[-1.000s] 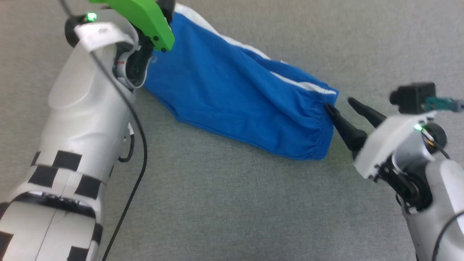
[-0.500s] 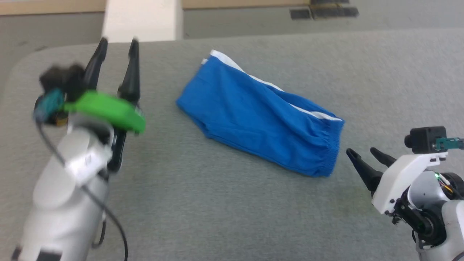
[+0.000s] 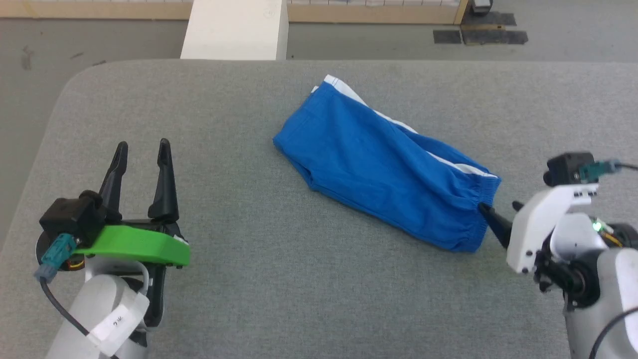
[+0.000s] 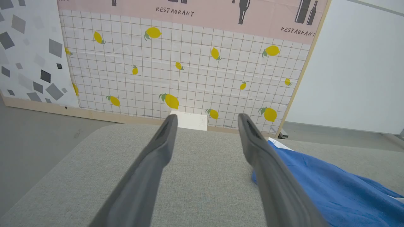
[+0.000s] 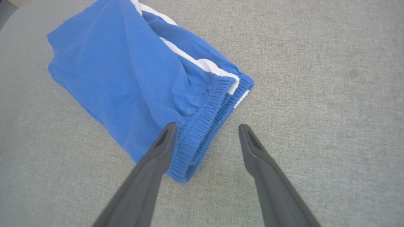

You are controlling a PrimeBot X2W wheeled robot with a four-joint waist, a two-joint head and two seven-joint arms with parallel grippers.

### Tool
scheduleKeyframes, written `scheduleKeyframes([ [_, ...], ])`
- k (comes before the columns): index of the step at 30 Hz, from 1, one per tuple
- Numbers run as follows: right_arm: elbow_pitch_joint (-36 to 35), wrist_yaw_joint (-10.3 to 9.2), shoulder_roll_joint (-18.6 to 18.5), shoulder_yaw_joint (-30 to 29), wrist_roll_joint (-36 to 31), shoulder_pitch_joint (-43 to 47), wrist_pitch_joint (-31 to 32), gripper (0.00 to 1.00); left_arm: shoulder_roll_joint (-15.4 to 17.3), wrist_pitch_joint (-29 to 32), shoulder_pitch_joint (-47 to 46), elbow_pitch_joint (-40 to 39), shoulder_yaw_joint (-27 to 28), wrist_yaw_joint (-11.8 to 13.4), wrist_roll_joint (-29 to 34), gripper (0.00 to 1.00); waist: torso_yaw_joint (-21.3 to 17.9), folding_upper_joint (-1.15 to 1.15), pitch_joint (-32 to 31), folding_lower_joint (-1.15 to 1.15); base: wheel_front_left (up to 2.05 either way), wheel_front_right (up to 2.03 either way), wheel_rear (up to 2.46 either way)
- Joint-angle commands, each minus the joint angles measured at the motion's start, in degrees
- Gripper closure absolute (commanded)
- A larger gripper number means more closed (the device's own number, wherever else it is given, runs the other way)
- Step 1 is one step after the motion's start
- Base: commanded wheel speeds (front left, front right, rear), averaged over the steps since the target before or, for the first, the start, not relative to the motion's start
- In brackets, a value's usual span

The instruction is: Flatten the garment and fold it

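The garment (image 3: pixel 384 164), bright blue shorts with white trim, lies folded over itself in a slanted strip on the grey table (image 3: pixel 279 279), its gathered waistband at the near right end. My right gripper (image 3: pixel 498 212) is open just off that waistband; in the right wrist view one fingertip (image 5: pixel 167 132) overlaps the waistband edge of the garment (image 5: pixel 132 72) while the right gripper (image 5: pixel 205 127) holds nothing. My left gripper (image 3: pixel 142 149) stands open at the table's left, well away from the cloth. In the left wrist view the left gripper (image 4: pixel 206 118) is empty, with the garment (image 4: pixel 318 189) at lower right.
The table has a rounded far-left corner (image 3: pixel 84 75), with grey floor beyond it. A white block (image 3: pixel 234 30) stands behind the far edge. A tiled lemon-pattern wall panel (image 4: pixel 189 63) faces the left wrist.
The head camera has tilted up, so the whole scene has shifted. My left gripper has pulled off the garment's far end to the table's left. The right gripper stays by the waistband.
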Motion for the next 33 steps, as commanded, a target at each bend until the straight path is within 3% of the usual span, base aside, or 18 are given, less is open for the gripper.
scheduleKeyframes([
  [1,1.2,-0.09,0.0,-0.2,-1.3,-2.1,0.8,0.00,-0.5,-0.2,1.1,-0.9,0.4,0.1,0.8,0.00,0.2,0.00,1.1,0.00,0.00,0.00,0.00],
  [13,11.1,-0.09,0.7,-0.5,-7.2,-8.0,3.1,0.00,-3.6,-0.2,2.4,-2.7,2.2,-1.2,2.9,0.00,1.3,0.00,4.5,0.00,0.00,0.00,0.00],
  [23,15.7,-0.09,1.6,1.0,-6.2,-8.0,1.5,0.00,-5.1,-0.2,2.0,-2.3,3.4,-2.7,4.2,0.00,1.7,0.00,5.8,0.00,0.00,0.00,0.00],
  [24,16.1,-0.09,1.6,1.1,-6.1,-8.1,1.7,0.76,-5.2,-0.2,2.0,-2.3,3.6,-2.8,4.4,0.00,1.7,0.00,5.8,0.00,0.00,0.00,0.00],
  [25,16.2,-0.09,1.5,1.2,-5.9,-8.2,1.7,0.92,-5.3,-0.2,2.0,-2.3,3.7,-2.9,4.5,0.00,1.7,0.00,5.8,0.00,0.00,0.00,0.00],
  [26,16.4,-0.09,1.5,1.3,-5.8,-8.2,1.6,1.00,-5.3,-0.2,2.0,-2.2,3.8,-3.0,4.6,0.00,1.7,0.00,5.7,0.00,0.00,0.00,0.00],
  [33,16.2,-0.09,0.2,1.3,-4.2,-8.7,0.1,1.00,-6.0,-0.2,2.5,-1.7,4.6,-3.7,5.1,0.00,1.5,0.00,4.9,0.00,0.00,0.00,0.00],
])
